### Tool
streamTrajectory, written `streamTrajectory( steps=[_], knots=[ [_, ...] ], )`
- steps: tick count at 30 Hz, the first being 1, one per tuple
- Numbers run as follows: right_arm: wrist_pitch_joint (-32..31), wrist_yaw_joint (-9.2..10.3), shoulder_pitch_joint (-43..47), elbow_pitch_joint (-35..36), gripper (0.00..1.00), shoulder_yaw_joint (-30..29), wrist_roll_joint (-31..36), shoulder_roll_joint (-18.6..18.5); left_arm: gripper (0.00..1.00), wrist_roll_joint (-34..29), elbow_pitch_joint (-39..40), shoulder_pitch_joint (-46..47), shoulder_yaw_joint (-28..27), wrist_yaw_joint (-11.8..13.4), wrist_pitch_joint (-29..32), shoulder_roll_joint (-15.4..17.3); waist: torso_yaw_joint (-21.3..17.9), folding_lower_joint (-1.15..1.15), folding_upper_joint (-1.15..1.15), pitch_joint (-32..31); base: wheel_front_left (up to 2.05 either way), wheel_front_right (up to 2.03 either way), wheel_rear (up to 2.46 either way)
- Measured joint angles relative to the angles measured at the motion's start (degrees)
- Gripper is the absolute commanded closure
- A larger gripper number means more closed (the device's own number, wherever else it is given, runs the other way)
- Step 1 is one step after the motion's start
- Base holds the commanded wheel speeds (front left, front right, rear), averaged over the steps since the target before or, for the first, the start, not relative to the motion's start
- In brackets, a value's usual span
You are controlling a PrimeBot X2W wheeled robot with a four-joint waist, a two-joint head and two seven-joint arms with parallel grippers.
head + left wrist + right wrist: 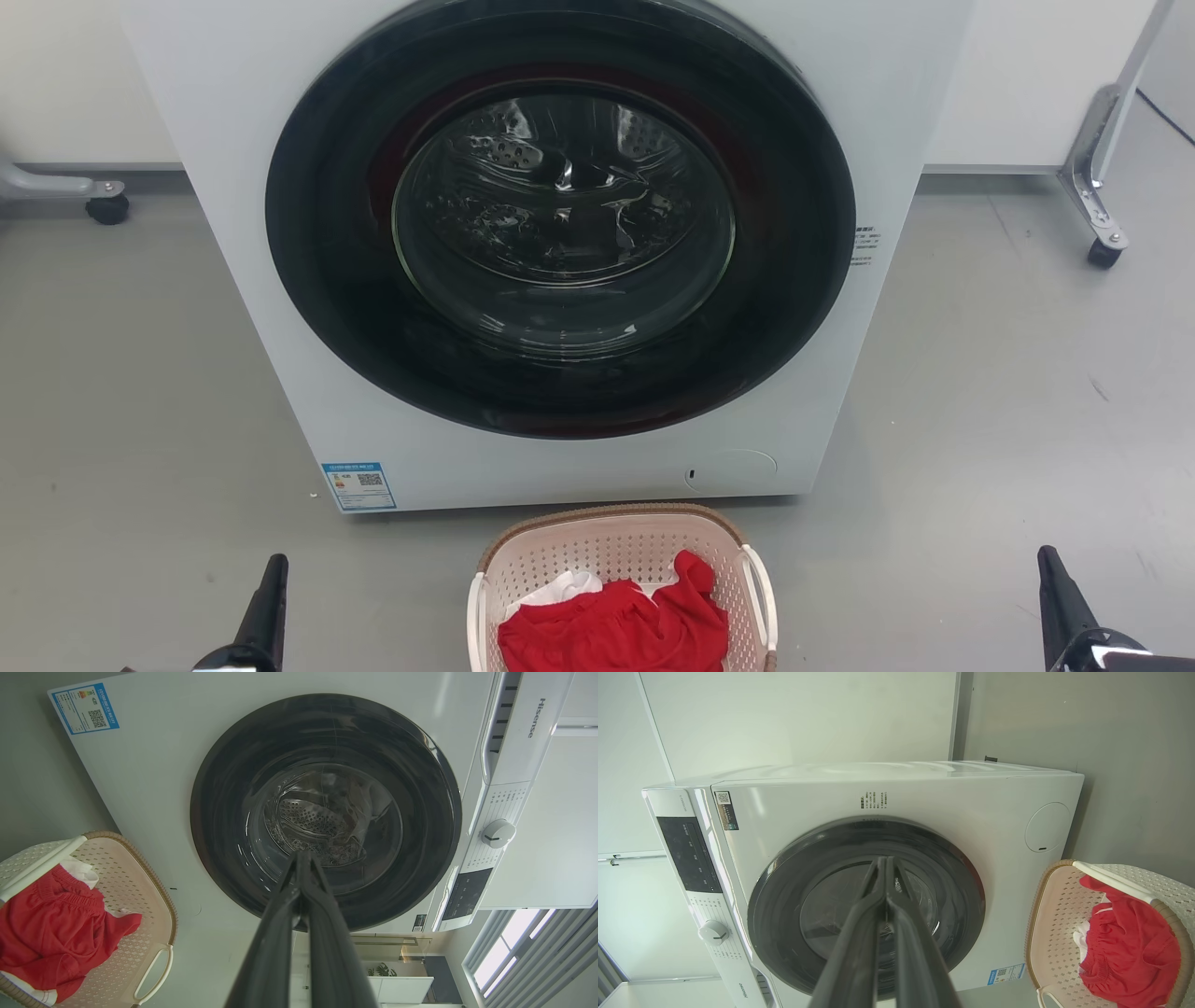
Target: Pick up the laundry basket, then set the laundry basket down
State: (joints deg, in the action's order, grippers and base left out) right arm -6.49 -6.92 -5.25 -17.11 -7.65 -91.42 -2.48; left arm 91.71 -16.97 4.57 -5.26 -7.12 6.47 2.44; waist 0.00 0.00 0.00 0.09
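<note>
The laundry basket, pale pink-beige with a brown woven-look rim and white side handles, stands on the grey floor at the bottom middle of the head view, just in front of the washing machine. Red and white clothes lie in it. The basket also sits at the left wrist view's lower left, and the basket at the right wrist view's lower right. My left gripper is low at the left, well apart from the basket, fingers pressed together and holding nothing. My right gripper is far to the right, also shut and bare.
A white front-loading washing machine with a closed dark round door stands right behind the basket. Wheeled metal frame legs stand at the far left and far right. Open grey floor lies on both sides of the machine.
</note>
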Motion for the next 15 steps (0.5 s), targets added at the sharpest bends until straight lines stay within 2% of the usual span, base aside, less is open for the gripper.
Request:
streamTrajectory(
  steps=[15],
  knots=[
    [0.0,0.0,0.0,0.0,1.0,0.0,0.0,0.0,1.0,0.0,0.0,0.0,0.0,0.0,0.0,0.0,0.0,0.0,0.0,0.0,0.0,0.0,0.0]
  ],
)
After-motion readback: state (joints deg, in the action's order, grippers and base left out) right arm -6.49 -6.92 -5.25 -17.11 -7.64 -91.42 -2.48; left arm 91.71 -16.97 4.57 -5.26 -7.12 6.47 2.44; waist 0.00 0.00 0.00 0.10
